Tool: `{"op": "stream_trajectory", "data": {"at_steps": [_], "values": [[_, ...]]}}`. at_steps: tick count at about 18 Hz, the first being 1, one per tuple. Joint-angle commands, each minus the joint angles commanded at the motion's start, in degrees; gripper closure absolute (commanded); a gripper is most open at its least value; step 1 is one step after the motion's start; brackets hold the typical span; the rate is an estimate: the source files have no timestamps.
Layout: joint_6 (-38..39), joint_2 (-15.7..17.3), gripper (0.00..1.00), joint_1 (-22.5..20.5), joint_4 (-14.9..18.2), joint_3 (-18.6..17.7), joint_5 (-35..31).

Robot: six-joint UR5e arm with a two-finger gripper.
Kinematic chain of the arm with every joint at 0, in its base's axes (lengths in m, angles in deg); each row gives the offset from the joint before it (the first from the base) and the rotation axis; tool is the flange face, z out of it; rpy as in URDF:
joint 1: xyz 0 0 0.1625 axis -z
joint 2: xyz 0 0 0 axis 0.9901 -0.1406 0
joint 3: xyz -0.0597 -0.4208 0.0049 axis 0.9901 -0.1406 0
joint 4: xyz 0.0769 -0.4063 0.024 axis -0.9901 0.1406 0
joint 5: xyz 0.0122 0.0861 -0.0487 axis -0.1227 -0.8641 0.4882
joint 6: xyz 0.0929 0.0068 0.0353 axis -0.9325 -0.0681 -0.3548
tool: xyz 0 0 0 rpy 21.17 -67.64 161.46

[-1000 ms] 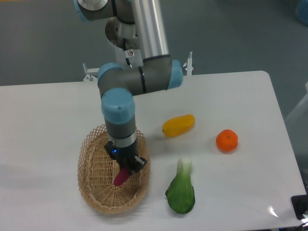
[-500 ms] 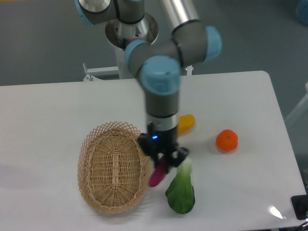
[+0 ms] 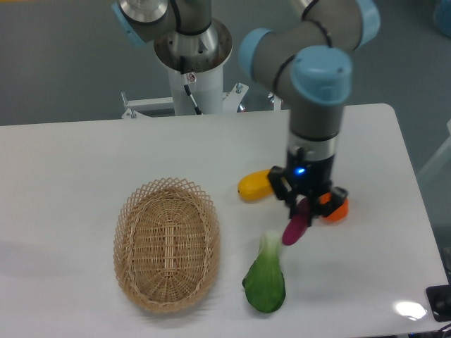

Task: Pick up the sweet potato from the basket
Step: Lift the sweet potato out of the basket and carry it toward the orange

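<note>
Gripper (image 3: 304,209) clamped on the sweet potato (image 3: 295,225), held above the table (image 3: 84,162).

Sweet potato hangs tilted from the jaws (magenta, lower tip pointing down-left), well clear of the basket (image 3: 167,243), which sits off to the left. Below and left of it lies a leafy green vegetable (image 3: 266,278); the yellow fruit (image 3: 255,184) lies just left of the gripper, and the orange (image 3: 337,208) shows partly behind it on the right.

Open-weave straw basket (image 3: 167,243); smooth magenta sweet potato (image 3: 294,227); glossy white table (image 3: 84,162).
</note>
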Motion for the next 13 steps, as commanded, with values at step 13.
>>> {"op": "stream_trajectory", "data": {"at_steps": [13], "values": [[-7.0,-1.1,0.86,-4.7,-0.3,-0.2,-0.3]]}}
